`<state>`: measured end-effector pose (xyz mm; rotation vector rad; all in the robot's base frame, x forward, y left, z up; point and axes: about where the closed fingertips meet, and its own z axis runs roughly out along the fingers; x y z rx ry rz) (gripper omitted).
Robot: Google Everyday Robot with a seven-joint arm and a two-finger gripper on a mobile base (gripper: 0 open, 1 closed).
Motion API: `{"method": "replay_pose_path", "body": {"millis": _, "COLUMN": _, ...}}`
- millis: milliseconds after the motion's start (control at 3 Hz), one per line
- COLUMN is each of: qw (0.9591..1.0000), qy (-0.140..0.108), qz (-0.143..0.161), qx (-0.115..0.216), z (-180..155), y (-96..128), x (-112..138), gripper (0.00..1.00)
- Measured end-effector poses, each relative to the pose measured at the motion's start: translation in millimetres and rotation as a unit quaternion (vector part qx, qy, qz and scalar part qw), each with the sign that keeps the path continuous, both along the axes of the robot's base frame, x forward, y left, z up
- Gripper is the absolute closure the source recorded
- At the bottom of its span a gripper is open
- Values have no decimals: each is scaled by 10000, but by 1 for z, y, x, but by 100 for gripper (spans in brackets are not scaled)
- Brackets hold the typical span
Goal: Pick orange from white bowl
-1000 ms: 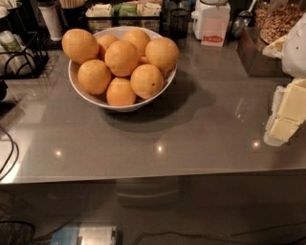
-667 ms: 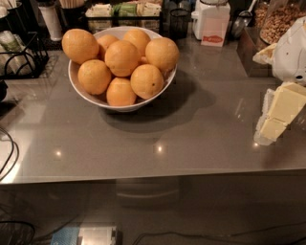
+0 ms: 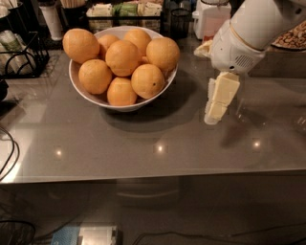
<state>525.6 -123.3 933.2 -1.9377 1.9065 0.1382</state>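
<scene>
The white bowl (image 3: 91, 98) stands at the back left of the grey table, heaped with several oranges. The orange (image 3: 163, 53), large and plain-skinned, lies at the bowl's right rim. In front of it lies an orange with a small dark speck (image 3: 148, 81). Another large orange (image 3: 81, 45) sits at the left rim, and one (image 3: 123, 57) on top in the middle. My gripper (image 3: 214, 112), cream-coloured, hangs from the white arm (image 3: 248, 33) at the upper right. It points down over the table, to the right of the bowl and apart from it. It holds nothing.
A black wire rack (image 3: 21, 60) stands left of the bowl. Containers line the back edge, among them a white box (image 3: 208, 19) and a tray of packets (image 3: 124, 9). Cables lie at the front left, by the table's front edge (image 3: 153, 174).
The arm has swung in from the right edge, carrying my gripper left toward the bowl. The bowl and oranges have not moved.
</scene>
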Motion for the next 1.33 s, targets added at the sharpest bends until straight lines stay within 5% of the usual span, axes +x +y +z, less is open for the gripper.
{"method": "replay_pose_path", "body": {"millis": 667, "qw": 9916, "qy": -945, "qz": 729, "qx": -496, "z": 46, "y": 78, "x": 26, "gripper": 0}}
{"method": "replay_pose_path", "body": {"millis": 1000, "qw": 9916, "qy": -946, "qz": 730, "qx": -496, "z": 46, "y": 78, "x": 26, "gripper": 0}}
{"method": "replay_pose_path", "body": {"millis": 1333, "qw": 9857, "qy": -1249, "qz": 1033, "qx": -471, "z": 71, "y": 102, "x": 37, "gripper": 0}}
